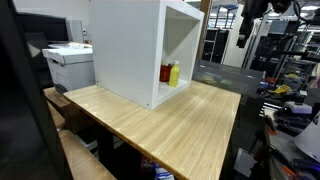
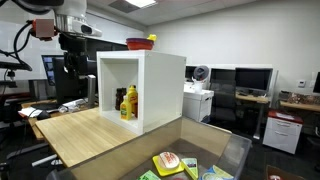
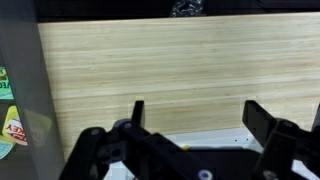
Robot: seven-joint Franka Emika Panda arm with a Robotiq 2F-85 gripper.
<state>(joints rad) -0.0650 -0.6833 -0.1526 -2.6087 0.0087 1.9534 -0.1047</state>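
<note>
My gripper (image 3: 198, 108) is open, with nothing between its black fingers (image 3: 138, 112), and looks down on the bare wooden table (image 3: 180, 60). In both exterior views it hangs high above the table (image 1: 170, 120), apart from the white open-fronted box (image 1: 125, 50): gripper (image 1: 243, 36), gripper (image 2: 70, 66). Inside the box (image 2: 160, 90) stand a yellow bottle (image 1: 175, 73) and a red bottle (image 1: 166, 73); the bottles (image 2: 127, 103) also show in an exterior view. A red bowl (image 2: 139, 44) with something yellow sits on the box's top. A white surface (image 3: 215, 140) shows under the jaws.
A bin (image 2: 232, 152) with several snack packets (image 2: 170, 162) stands at the table's near end; packets (image 3: 10, 125) also show at the wrist view's left edge. A printer (image 1: 68, 62) is beside the table. Desks, monitors (image 2: 250, 80) and lab clutter surround it.
</note>
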